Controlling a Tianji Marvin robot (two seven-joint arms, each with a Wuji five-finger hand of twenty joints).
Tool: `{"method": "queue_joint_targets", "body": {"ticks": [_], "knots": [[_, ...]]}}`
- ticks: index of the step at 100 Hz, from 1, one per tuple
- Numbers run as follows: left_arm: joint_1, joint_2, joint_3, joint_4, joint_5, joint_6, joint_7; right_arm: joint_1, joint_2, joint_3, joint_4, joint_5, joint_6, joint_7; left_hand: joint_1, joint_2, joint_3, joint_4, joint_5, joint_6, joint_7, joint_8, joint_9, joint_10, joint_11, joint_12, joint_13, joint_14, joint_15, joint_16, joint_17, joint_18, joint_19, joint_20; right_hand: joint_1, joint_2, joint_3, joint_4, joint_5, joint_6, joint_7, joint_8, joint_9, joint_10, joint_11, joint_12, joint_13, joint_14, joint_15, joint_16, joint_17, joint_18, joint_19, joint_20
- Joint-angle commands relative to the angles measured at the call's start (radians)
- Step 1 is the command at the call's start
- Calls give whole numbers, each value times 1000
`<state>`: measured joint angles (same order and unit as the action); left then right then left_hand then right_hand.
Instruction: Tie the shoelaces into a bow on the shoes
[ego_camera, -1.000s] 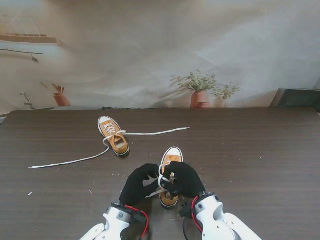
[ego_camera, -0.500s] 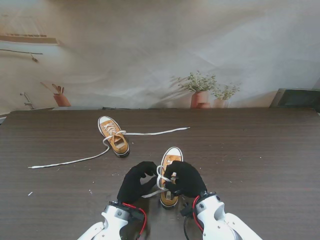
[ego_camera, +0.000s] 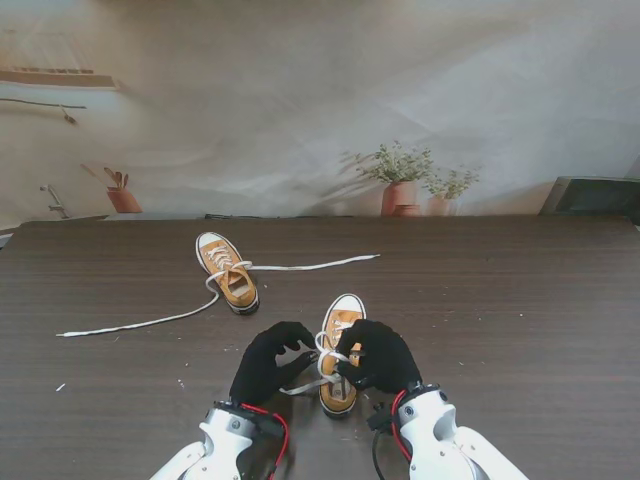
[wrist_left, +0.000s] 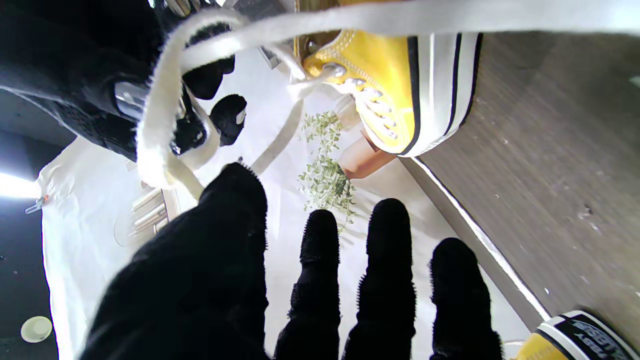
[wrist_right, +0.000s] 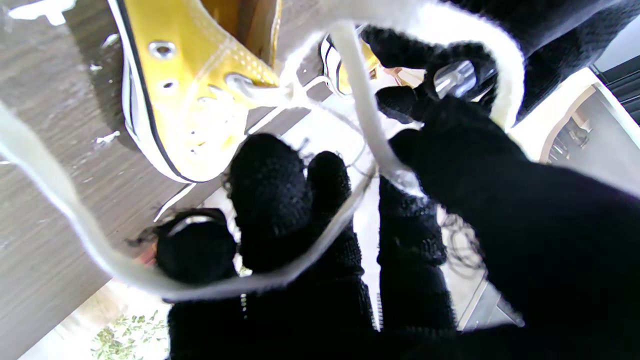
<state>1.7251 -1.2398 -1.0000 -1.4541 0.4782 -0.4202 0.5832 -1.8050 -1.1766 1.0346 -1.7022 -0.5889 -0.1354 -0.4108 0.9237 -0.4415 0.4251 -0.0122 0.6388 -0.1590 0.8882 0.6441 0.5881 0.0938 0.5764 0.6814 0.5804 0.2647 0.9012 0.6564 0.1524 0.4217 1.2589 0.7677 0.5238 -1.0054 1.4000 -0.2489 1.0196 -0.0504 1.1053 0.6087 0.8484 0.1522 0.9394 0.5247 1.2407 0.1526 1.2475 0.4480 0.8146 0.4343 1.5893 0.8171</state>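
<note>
Close to me at table centre, the near shoe (ego_camera: 338, 352) lies toe away, long axis running from me, between both hands; right hand (ego_camera: 377, 355) pinches a lace loop (wrist_right: 505, 75), left hand (ego_camera: 264, 361) spread, fingers (wrist_left: 320, 250) apart, lace merely draped

Hands (ego_camera: 268, 362) drew slightly apart.

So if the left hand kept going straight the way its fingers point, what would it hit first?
Probably the white lace stretched across just ahead of the left hand, then the near shoe; depth is hard to judge.
</note>
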Motion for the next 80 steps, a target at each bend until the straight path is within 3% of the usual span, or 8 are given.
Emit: {"method": "queue_joint_targets", "body": {"ticks": [1, 20, 25, 34, 49, 80], "knots": [[6, 5, 2, -12, 3, 3, -25, -3, 1, -1, -4, 5, -2, 12, 47, 4, -51, -22, -25, -126, -80, -96, -21, -27, -18, -32, -33, -17, -12, 26, -13, -25, -9, 13, 31, -16, 45, 17, 39, -126, 8, -14, 24, -20, -15, 2, -8, 14, -5, -11, -7, 17, 0, -8], [5, 7, 12, -14, 7, -12, -33, 0, 0, -6, -2, 13, -9, 16, 46, -36, -61, -44, 13, -135, -156, -245, -26, -39, -13, -38, -33, -36, -17, 25, -13, -31, -12, 9, 31, -11, 39, 19, 35, -124, 8, -12, 29, -19, -19, 6, -4, 15, -4, -10, -3, 19, 2, -7], [5, 6, 15, -15, 7, -16, -32, 1, 1, -6, -1, 12, -11, 17, -18, -70, 47, -66, 8, -124, -184, -282, -26, -39, -10, -39, -30, -43, -20, 23, -12, -34, -13, 7, 30, -9, 39, 20, 35, -124, 7, -12, 29, -20, -19, 7, -3, 14, -4, -10, -2, 18, 3, -7], [4, 2, 21, -13, 3, -28, -24, 2, 1, -8, 0, 12, -12, 18, -50, -115, 129, -78, 22, -121, -190, -283, -20, -40, -3, -37, -20, -50, -17, 23, -4, -41, -18, 4, 31, -9, 38, 20, 35, -124, 7, -12, 31, -20, -20, 7, 0, 13, -3, -10, 0, 18, 4, -7], [-2, -1, 24, -4, -1, -49, -21, 3, 1, -11, 0, 16, -11, 22, -34, -171, 159, -82, 57, -124, -171, -273, -6, -52, 4, -35, -10, -58, -15, 22, 3, -43, -18, 3, 30, -6, 37, 20, 34, -124, 7, -12, 32, -19, -21, 9, 1, 15, -2, -10, 2, 19, 6, -7], [-4, -16, 36, -1, -33, -74, -2, 7, 2, -17, 1, 16, -13, 28, 2, -154, 129, -88, 117, -149, -100, -283, 32, -53, 27, -29, 13, -51, 2, 22, 20, -36, -16, -1, 32, -10, 37, 21, 33, -119, 7, -10, 32, -20, -24, 10, 2, 11, -2, -10, 4, 18, 7, -7]]}}
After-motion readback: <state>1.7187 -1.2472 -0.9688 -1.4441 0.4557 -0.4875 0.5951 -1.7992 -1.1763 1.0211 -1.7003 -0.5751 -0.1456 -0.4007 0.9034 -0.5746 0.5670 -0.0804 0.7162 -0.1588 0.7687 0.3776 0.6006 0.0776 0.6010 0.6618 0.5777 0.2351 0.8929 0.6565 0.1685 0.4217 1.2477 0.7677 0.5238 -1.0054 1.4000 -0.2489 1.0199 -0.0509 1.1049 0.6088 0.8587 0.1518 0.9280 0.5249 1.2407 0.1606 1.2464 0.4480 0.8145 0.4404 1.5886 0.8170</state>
